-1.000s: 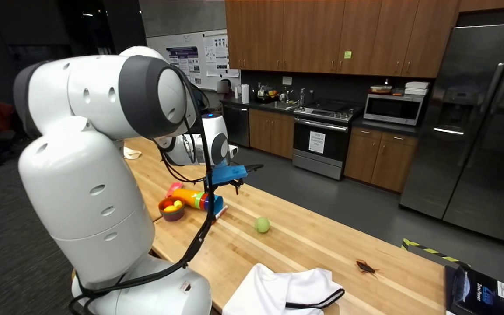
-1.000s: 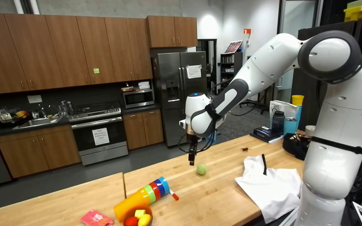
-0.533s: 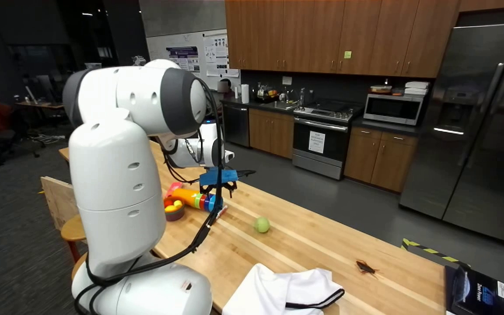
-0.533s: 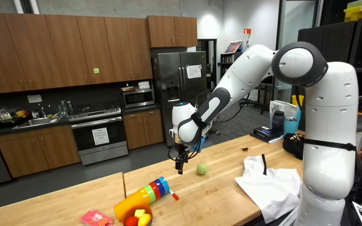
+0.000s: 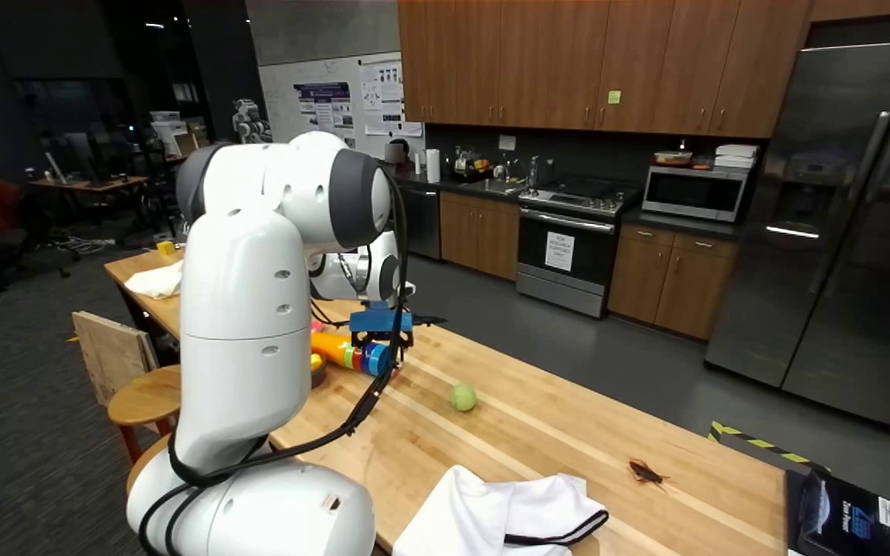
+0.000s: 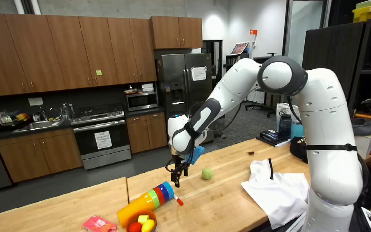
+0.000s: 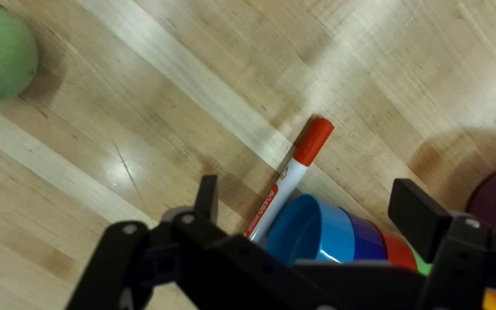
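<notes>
In the wrist view's lower centre, the thin white-and-red plastic marker slants up to the right, seen between the spread, empty jaws of the black two-finger gripper; nested multicoloured plastic cups lie just right of it.

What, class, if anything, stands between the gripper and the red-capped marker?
Nothing visible stands between the open gripper and the red-capped marker; the light-blue cup lies right beside it, crowding one side. The marker's far end is hidden.
</notes>
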Available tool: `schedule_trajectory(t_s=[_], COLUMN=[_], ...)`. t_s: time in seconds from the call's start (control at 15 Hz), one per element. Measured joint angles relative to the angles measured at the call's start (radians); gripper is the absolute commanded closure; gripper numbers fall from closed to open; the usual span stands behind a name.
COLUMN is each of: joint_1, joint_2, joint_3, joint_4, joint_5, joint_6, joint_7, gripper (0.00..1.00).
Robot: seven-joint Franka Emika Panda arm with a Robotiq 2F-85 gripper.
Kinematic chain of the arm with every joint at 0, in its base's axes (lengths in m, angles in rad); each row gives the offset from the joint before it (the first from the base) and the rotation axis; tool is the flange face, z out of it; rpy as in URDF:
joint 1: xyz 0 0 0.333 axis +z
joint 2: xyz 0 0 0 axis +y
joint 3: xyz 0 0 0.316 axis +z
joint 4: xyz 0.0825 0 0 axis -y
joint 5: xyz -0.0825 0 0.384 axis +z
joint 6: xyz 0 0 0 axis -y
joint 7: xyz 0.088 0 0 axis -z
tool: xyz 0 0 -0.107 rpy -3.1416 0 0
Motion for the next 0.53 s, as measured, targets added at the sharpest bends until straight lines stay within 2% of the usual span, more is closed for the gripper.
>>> schedule_trajectory(t_s=[0.53], joint_1=[0.007], joint_2=[0.062], joint_3=[0.000], joint_4=[0.054], joint_5=[0.014], joint_6=[-0.024], joint_7=[0.039], gripper=[0.00])
